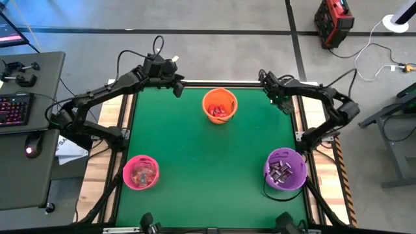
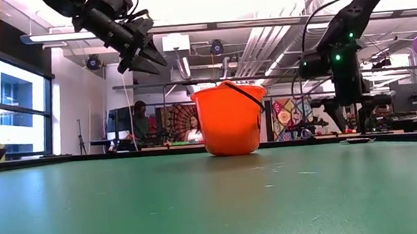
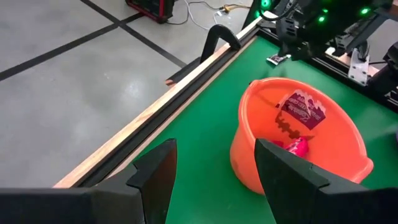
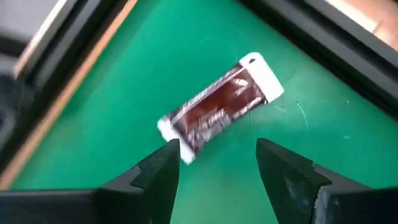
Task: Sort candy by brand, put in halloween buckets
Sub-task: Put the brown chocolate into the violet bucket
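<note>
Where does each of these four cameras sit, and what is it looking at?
High: overhead, straight down on the green table; both arms show.
Low: table height, facing the orange bucket; both arms overhead.
Left wrist: over the left pincer, open, toward that bucket.
Right wrist: over the right pincer, open above a dark candy.

No text can be read with certainty in any view. In the left wrist view, a dark red wrapper (image 3: 303,110) inside the orange bucket (image 3: 261,155), at the centre right of the frame, carries pale lettering, but the words are too small to make out. In the right wrist view, the brown candy wrapper (image 4: 219,107) in the middle of the frame shows blurred white marks only.
</note>
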{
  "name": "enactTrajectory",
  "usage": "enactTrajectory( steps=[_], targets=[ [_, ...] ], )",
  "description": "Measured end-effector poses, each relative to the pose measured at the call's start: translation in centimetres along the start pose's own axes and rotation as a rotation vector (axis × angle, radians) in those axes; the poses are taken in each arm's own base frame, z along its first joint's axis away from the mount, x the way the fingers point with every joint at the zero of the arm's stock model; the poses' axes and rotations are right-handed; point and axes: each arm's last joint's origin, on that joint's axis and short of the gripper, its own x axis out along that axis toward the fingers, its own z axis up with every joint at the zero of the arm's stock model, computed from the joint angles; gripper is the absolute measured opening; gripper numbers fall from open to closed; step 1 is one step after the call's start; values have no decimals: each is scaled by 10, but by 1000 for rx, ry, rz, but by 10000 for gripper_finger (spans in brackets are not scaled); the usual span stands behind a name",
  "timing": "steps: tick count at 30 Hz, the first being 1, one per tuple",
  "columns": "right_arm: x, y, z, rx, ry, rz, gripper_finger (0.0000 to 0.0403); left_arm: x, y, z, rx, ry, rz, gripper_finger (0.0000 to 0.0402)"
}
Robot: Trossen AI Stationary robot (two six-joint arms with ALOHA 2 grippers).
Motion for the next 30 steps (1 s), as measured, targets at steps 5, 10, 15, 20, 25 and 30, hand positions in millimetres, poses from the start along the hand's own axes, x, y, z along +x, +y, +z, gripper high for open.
enactTrajectory(
  steps=[5, 10, 15, 20, 25, 30],
  targets=[
    [8, 2, 2, 229, -71, -11, 204, 0, 0, 0, 0, 0, 0, 204],
    [18, 7, 6, 263, -54, -3, 204, 0, 0, -1, -1, 10, 0, 204],
    [32, 7, 5, 276, -41, -62, 204, 0, 0, -2, -2, 16, 1, 204],
    [34, 8, 4, 261, -44, -67, 204, 0, 0, -2, -2, 19, 1, 204],
    [31, 8, 1, 100, -23, -92, 166, 0, 0, -2, 18, 18, 1, 204],
    [23, 9, -7, -98, 4, -116, 68, 0, 0, -2, 22, 18, 1, 204]
  ],
)
